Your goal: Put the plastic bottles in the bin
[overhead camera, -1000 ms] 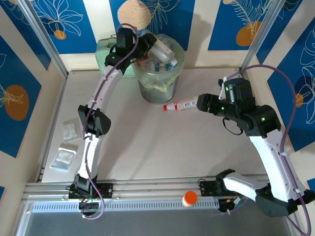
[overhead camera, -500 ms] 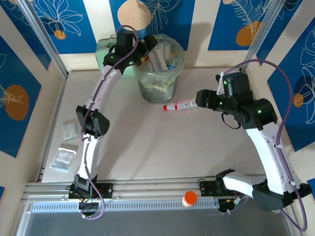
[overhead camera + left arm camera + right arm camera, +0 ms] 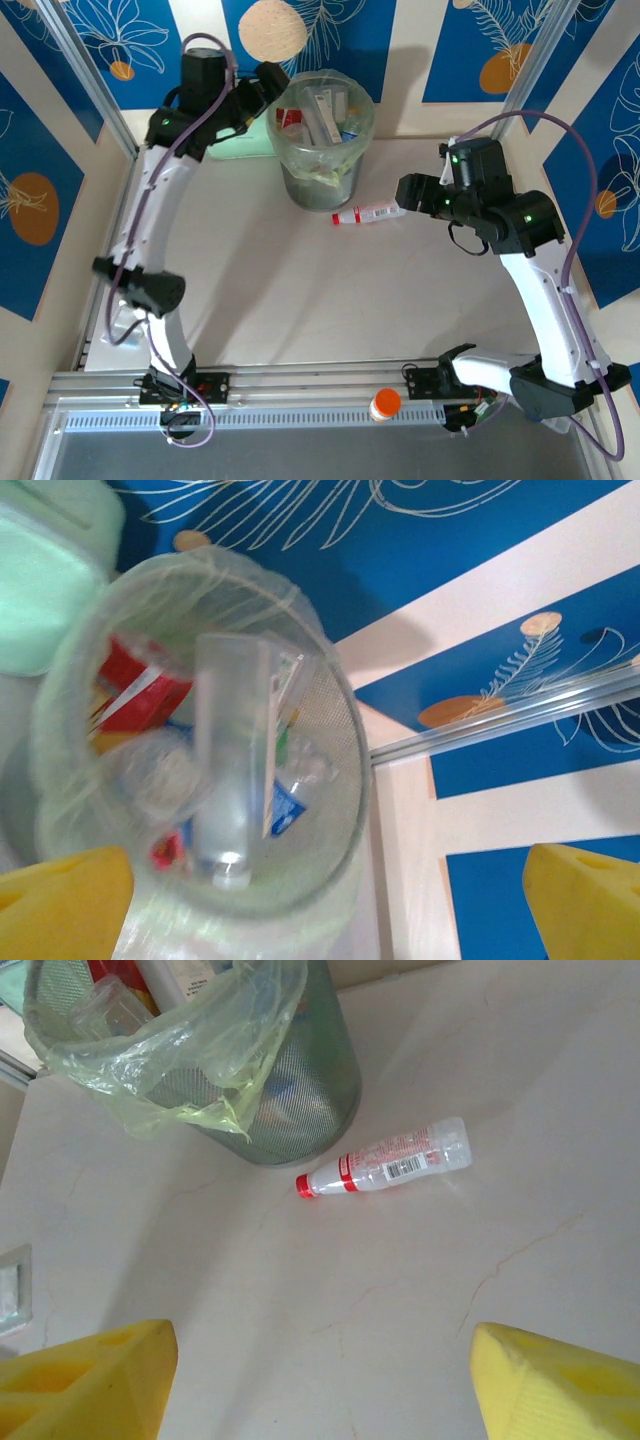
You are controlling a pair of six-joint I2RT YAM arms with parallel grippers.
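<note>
Bin [image 3: 322, 140] stands at the far edge of the table, a little left of the middle, its pale green liner folded over the rim. Inside it is a jumble of mixed rubbish [image 3: 230, 780]. One tall clear bottle leans upright in the middle, with a red packet, a white carton and something blue packed around it; the exact count can't be made out through the liner. Left gripper [image 3: 268, 82] hangs high, just left of the bin's rim and over the mint-green case [image 3: 235, 145]. In the left wrist view its yellow fingers [image 3: 60, 900] are spread wide with nothing between them, and the camera looks down into the bin mouth. One bottle lies on the table [image 3: 250, 290]: a clear one with a red cap and red-and-white label [image 3: 368, 213], on its side just right of the bin's base, cap end toward the bin, near it but apart. Right gripper [image 3: 404, 195] sits above that bottle's base end, not touching it. The right wrist view shows its fingers [image 3: 85, 1380] apart and empty, with the bottle [image 3: 385, 1160] lying well ahead of them. An orange-capped jar [image 3: 385, 404] sits on the rail at the near edge, between the arm bases.
</note>
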